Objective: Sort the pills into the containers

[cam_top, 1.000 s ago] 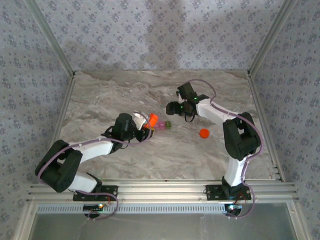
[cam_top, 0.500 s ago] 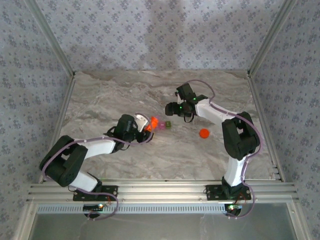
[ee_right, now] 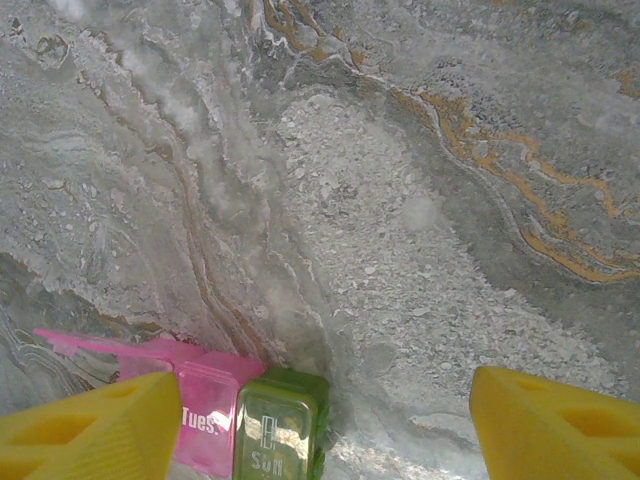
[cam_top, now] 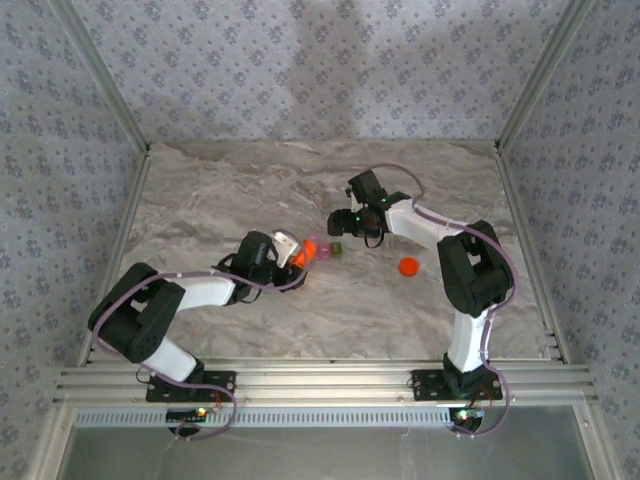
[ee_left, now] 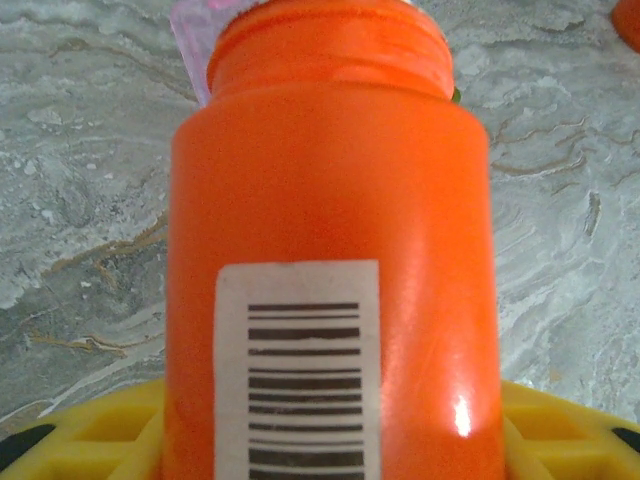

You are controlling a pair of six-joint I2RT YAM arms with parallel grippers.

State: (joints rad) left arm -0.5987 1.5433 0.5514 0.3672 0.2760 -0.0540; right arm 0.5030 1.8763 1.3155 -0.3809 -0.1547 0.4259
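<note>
Bottle [ee_left: 330, 200] has been lowered and tipped further toward the containers over the last second. The left elbow has swung in toward the middle, and the right hand has shifted slightly left.

Nearest the bases, the cap [cam_top: 408, 266] is seen lying alone on the bench [ee_right: 400, 200], well apart from the bottle. Uncapping is judged done.

Left hand [cam_top: 292, 252] is clamped on the bottle body. The barcode label faces the wrist camera and the open mouth is pointed away, at the containers. No pills can be made out at the mouth, and the orange wall is too opaque for the contents to be told.

Just beyond the mouth, the containers [ee_right: 250, 425] lie flat on the bench, pink [ee_right: 205, 415] and green [ee_right: 280, 425] joined side by side. "Tues." is read on pink, and what looks like "Sun" on the green lid. Green looks shut. A pink flap is laid out flat behind pink; it is judged to be an opened lid, but that is not certain. No pills are seen in either compartment or loose on the bench.

Farthest, the right hand [ee_right: 325, 400] is held over the containers with fingers spread wide and nothing gripped. One finger is just beside pink, the other well clear of green.

Still to be done, as judged: pills poured out and split between pink and green, with green probably needing to be opened first.
</note>
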